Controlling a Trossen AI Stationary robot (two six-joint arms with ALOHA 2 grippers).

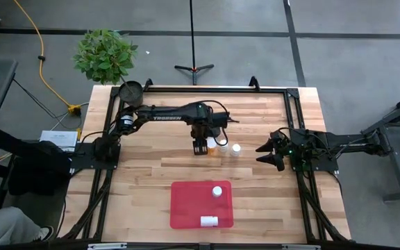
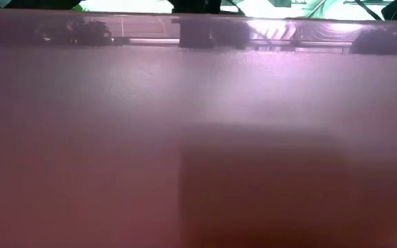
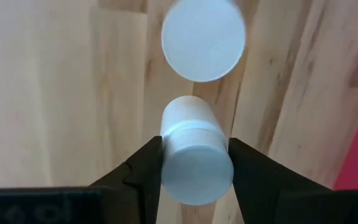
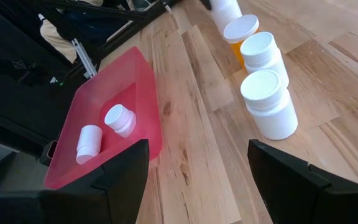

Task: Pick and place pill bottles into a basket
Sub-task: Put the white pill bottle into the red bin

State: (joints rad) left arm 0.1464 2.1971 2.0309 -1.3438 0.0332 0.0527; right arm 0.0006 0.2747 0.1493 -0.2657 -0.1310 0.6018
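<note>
Left gripper (image 3: 194, 171) at frame centre is clamped on a white bottle (image 3: 194, 168); lifting could knock the neighbouring bottle (image 3: 204, 38). Right gripper (image 4: 194, 168), fingers apart, waits at right.

Readable only: "TROSSEN" in white letters along the left arm (image 1: 167, 117) in the high view. No legible print on bottles or tray.

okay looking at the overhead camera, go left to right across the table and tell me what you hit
Dark round pot → left gripper → orange pill bottle → two white pill bottles → right gripper. The red basket sits nearer the front edge, overlapping that span.
</note>
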